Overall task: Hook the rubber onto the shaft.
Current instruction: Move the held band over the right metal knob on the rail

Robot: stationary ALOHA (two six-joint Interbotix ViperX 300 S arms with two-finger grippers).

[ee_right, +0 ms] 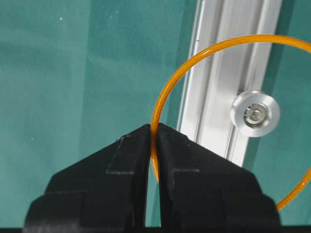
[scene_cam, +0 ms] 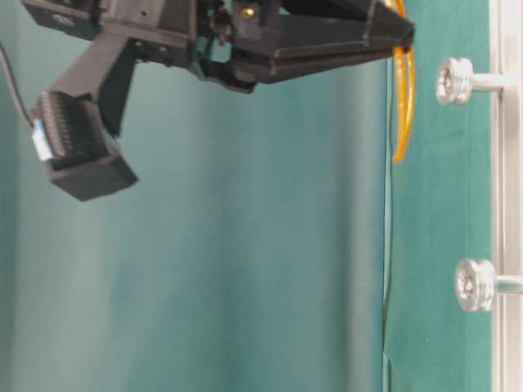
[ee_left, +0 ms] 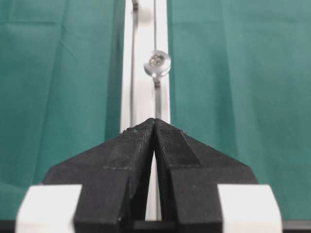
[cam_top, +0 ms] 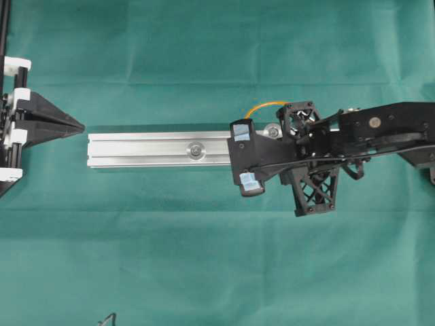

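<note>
Rubber band (ee_right: 167,92): hangs above the rail (cam_top: 149,146), its loop not yet on the peg (ee_right: 254,113) but framing it in the right wrist view.
Right gripper (ee_right: 154,130): jaws closed, pinching the band's edge.
Left gripper (ee_left: 154,121): closed, empty, at the rail's end.
Handling: probably light, soft, stretchy; keep one thin-edge pinch.

Rubber band (ee_right: 167,97) cut off at right edge.

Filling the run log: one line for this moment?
right gripper: shut on rubber band | band over rail, not yet on shaft | left gripper: shut, idle
</note>
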